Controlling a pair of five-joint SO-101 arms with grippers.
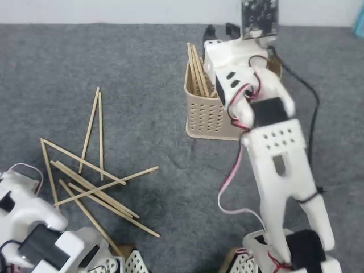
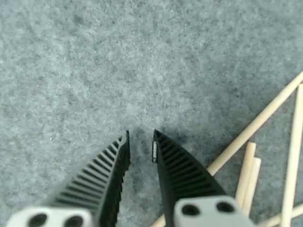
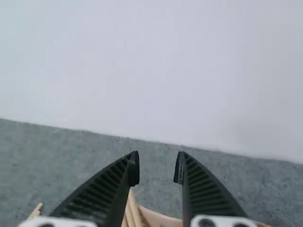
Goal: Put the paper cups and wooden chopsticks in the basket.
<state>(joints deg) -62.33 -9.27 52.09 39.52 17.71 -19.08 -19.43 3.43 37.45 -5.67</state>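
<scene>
Pale wooden chopsticks (image 2: 251,128) lie just beside the black-fingered left gripper (image 2: 141,138), parted and empty; centre one stick crosswise between the jaws before closing.

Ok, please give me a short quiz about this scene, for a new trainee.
1. True or false: some chopsticks already stand in the basket.
2. The right gripper is: A) over the basket, fingers open; B) shut on a cup; C) lying on the carpet.
3. Fill in: the left gripper, beside the loose chopsticks, has its fingers ___.
Key: 1 true; 2 A; 3 open.
</scene>
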